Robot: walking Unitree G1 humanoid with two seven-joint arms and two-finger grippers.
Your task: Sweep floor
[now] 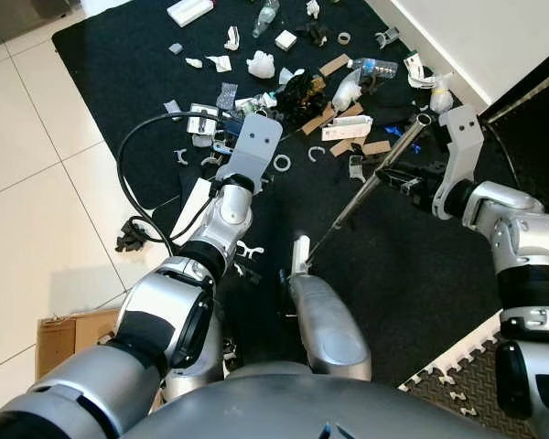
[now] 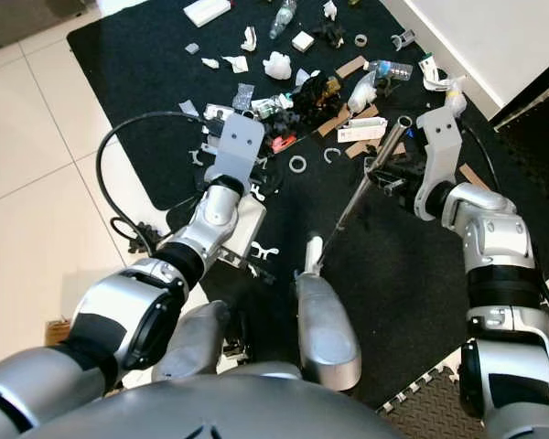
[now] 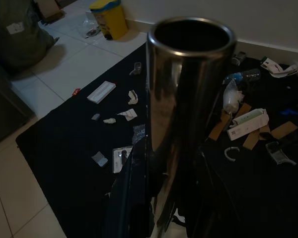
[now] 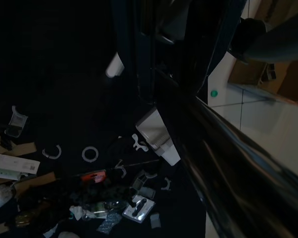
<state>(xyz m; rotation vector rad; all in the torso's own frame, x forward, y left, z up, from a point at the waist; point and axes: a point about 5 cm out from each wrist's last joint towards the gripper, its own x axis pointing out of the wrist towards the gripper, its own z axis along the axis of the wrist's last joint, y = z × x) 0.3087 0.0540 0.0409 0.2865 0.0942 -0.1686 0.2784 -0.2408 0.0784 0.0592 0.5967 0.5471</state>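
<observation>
While the right gripper [image 1: 412, 176] has its jaws clamped on the metal pole [image 1: 366, 190], the left wrist view adds a yellow bin [image 3: 108, 18].

Both silver arms reach forward: the left gripper [image 1: 242, 183] sits at centre-left of the head view, the right gripper [image 1: 404, 174] at right (fingers closed around a metal pole [image 1: 366, 190]).
</observation>
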